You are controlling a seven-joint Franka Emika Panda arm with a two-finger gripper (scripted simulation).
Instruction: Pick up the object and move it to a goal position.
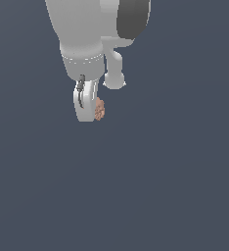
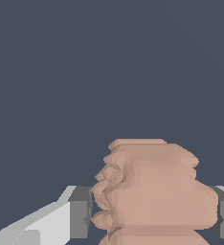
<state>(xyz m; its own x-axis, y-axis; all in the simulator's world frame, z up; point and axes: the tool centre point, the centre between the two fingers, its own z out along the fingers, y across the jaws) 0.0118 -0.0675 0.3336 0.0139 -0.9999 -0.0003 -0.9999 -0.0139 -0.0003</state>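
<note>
Wrist view showed your pincer (image 2: 150, 220) clamped on the object (image 2: 152, 196) off-centre in the lower frame; a jolt could have shaken it loose.

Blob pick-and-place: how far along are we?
Done: the pick. The gripper has its jaws shut on the pinkish-brown blob, pads on both sides in the wrist view. In hand: carrying it. Left: delivery. No goal marker shows in either view, so I cannot tell how much travel is left.

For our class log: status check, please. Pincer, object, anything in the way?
Pincer shut on pinkish lumpy object. Object between both fingers. Nothing seen in the way.
</note>
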